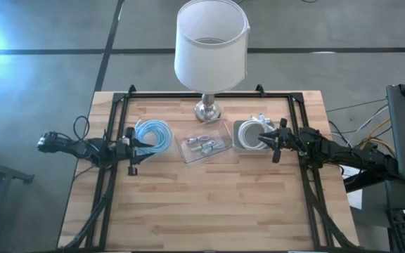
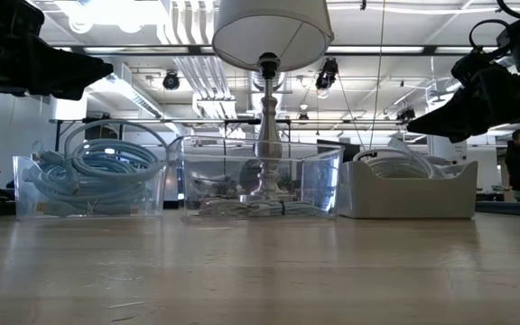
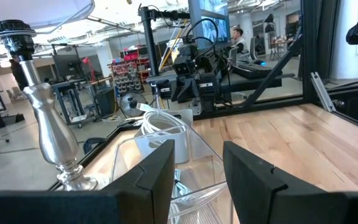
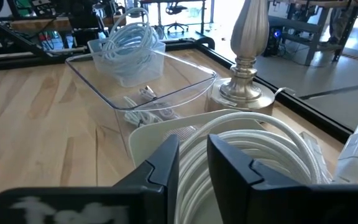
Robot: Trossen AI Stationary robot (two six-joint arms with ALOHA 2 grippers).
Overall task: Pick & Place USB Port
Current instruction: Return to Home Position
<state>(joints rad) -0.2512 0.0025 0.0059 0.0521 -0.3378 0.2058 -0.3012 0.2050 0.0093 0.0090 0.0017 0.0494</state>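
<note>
Three containers stand in a row on the wooden table. A clear bin holds a coiled light-blue cable (image 1: 153,133) (image 2: 97,167). The clear middle tray (image 1: 185,152) (image 2: 260,181) holds small bundles of thin cable. A white tray (image 1: 239,126) (image 2: 404,194) holds a coiled white cable (image 4: 260,143). My left gripper (image 1: 133,144) (image 3: 197,174) is open and hovers at the blue cable bin's left side, pointing toward the middle tray. My right gripper (image 1: 269,140) (image 4: 192,165) is open with a narrow gap. It hangs above the white cable coil, clear of it in the low view (image 2: 413,113).
A lamp with a white shade (image 1: 211,42) stands on a silver base (image 1: 207,109) just behind the middle tray. A black frame (image 1: 121,105) runs along the table's left, right and far sides. The near half of the table (image 1: 202,204) is bare wood. A person (image 2: 517,167) stands in the room beyond.
</note>
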